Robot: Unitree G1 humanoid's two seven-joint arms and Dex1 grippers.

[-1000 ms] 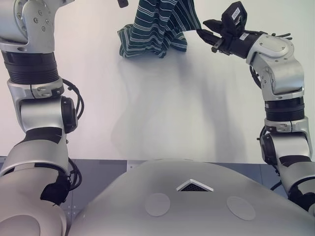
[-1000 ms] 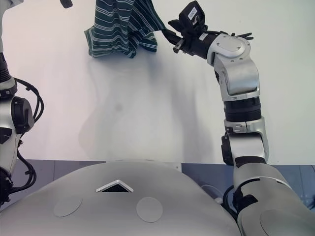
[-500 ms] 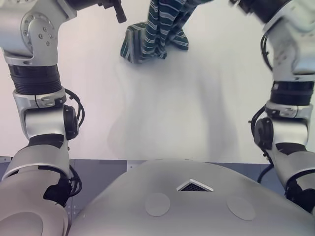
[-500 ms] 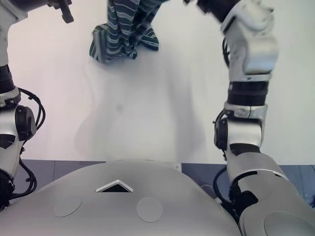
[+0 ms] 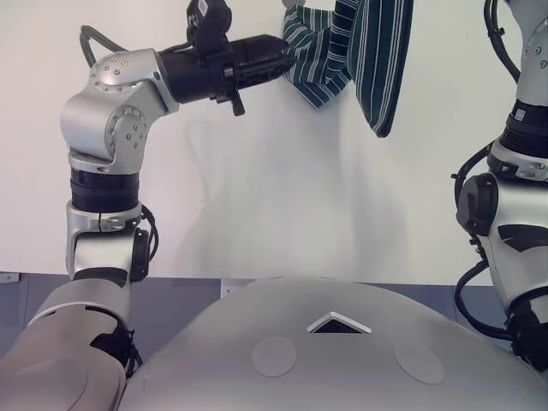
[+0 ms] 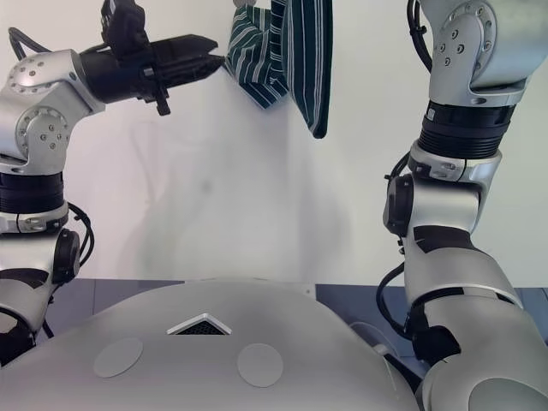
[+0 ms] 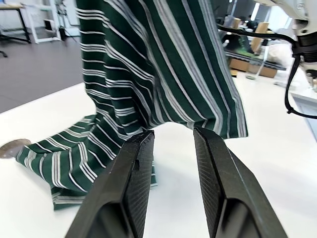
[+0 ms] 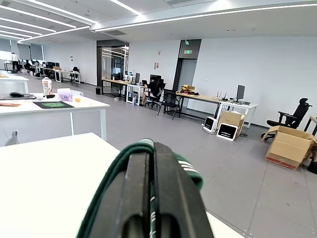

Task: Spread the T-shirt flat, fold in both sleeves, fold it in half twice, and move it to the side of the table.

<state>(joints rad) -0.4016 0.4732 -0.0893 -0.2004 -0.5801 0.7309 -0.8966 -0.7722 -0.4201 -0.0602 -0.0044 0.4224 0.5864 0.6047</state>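
The dark green T-shirt [image 5: 364, 51] with white stripes hangs bunched from above the far middle of the white table [image 5: 257, 197]. In the left wrist view its lower folds [image 7: 74, 168] trail on the tabletop. My right gripper [image 8: 150, 148] is high up and shut on a fold of the T-shirt [image 8: 106, 191]. My left gripper [image 5: 289, 53] comes in from the left and is level with the shirt's lower left part. It stands open [image 7: 171, 136], with the hanging cloth [image 7: 148, 64] just beyond its fingertips and nothing between them.
The white tabletop stretches bare from the shirt to its near edge [image 5: 257, 278]. My right arm [image 5: 522, 128] rises steeply along the right side. Desks, chairs and boxes stand in the room beyond the table [image 8: 233, 124].
My right arm has swung upward, lifting a fold of the T-shirt, which was already hanging in a bundle. My left gripper has moved right and down, up to the shirt's left side.
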